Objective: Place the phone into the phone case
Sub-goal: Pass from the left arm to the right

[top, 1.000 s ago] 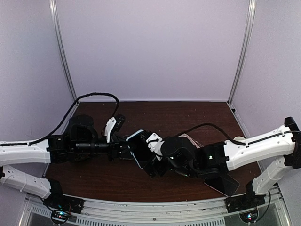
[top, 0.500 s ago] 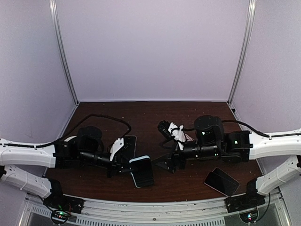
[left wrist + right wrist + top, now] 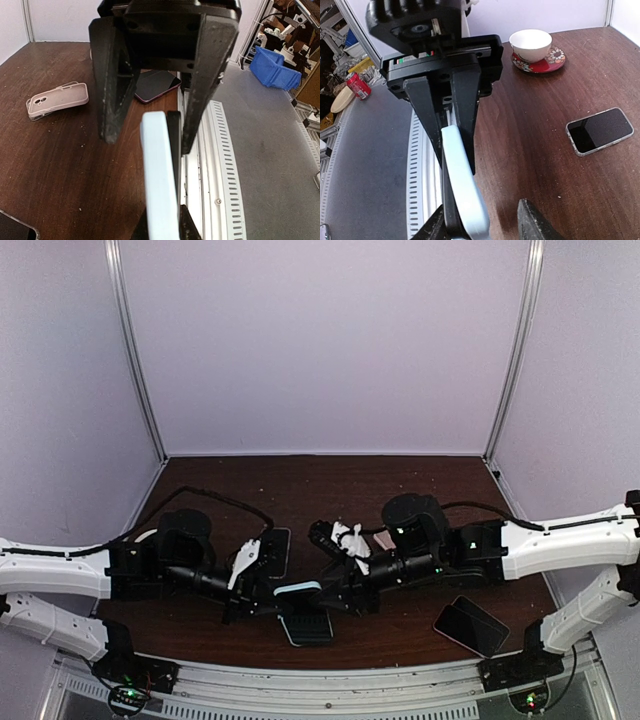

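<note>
The light blue phone case (image 3: 160,175) stands on edge with the black phone (image 3: 173,145) flat against its inner side. In the top view the pair (image 3: 305,620) hangs low near the table's front edge, dark face up. My left gripper (image 3: 161,227) is shut on one end of it. My right gripper (image 3: 482,227) straddles the other end of the case (image 3: 462,190). Its jaws stand half closed: one finger (image 3: 432,227) is at the case, while the other finger (image 3: 535,225) is apart from it. In the top view the two grippers (image 3: 275,602) (image 3: 335,598) face each other.
A pink case (image 3: 57,100) and a dark phone (image 3: 156,85) lie on the right half of the table. Another phone in a clear case (image 3: 600,131) and a cup on a saucer (image 3: 536,45) are on the left half. The metal front rail (image 3: 330,680) runs close below.
The left gripper still holds the cased phone near the middle. The right gripper has swung in from the right onto its other end, and its jaws have narrowed.
</note>
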